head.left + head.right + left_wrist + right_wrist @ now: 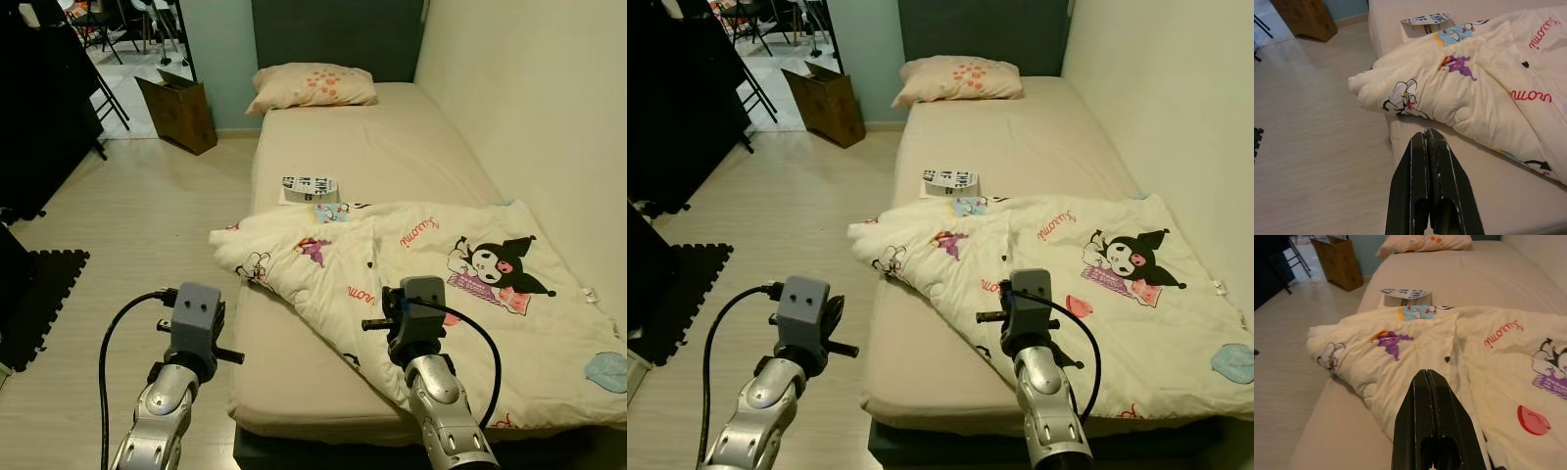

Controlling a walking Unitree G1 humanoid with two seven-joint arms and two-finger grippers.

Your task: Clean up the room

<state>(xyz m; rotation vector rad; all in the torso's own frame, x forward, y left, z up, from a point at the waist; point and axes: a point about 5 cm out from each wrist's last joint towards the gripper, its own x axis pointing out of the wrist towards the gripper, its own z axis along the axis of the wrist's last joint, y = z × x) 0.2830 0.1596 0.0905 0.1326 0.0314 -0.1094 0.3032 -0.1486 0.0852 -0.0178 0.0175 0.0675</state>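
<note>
Nearest me, my left pincer (1429, 142) is pressed closed on nothing, held over the floor (147, 225) just off the bed's left edge. My right pincer (1426, 382) is likewise closed and empty, poised above the near part of the bed (392, 147). Beyond both lies a cream cartoon-print quilt (431, 274), rumpled across the near half of the mattress, its folded corner hanging at the left edge. Just past it, a black-and-white printed box (310, 185) rests near the left edge. At the far end sits a pillow (312, 86). A brown cardboard box (178, 112) stands on the floor beyond.
</note>
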